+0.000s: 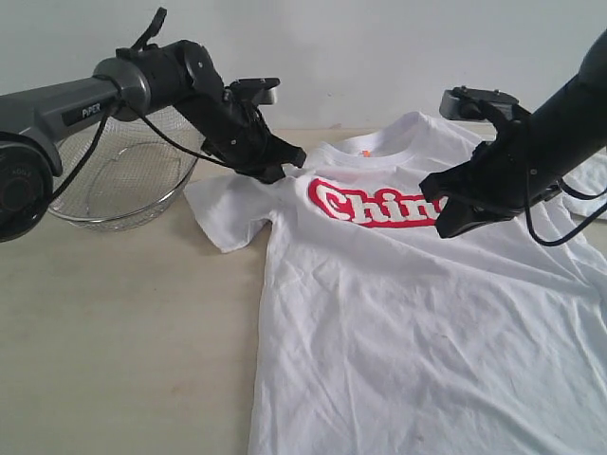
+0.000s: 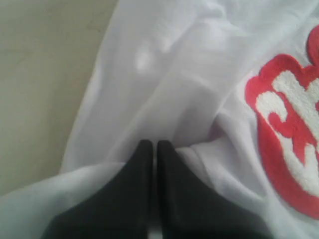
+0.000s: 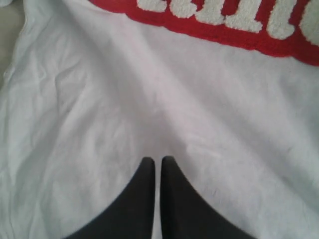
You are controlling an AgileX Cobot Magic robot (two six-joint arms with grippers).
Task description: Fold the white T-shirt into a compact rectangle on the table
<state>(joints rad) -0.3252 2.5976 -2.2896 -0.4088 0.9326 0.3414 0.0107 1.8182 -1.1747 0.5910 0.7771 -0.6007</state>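
The white T-shirt lies spread front-up on the table, with red lettering across the chest and an orange neck tag. My left gripper is shut at the shirt's left shoulder, beside the sleeve. In the left wrist view its tips press into bunched cloth near the lettering; whether any cloth is pinched does not show. My right gripper hovers shut over the chest and hides the end of the lettering. Nothing sits between its fingers above the smooth cloth.
A steel mesh bowl stands at the back left, just beyond the left arm. Bare tabletop runs along the shirt's left side to the front edge. The shirt's right sleeve reaches the right edge of the exterior view.
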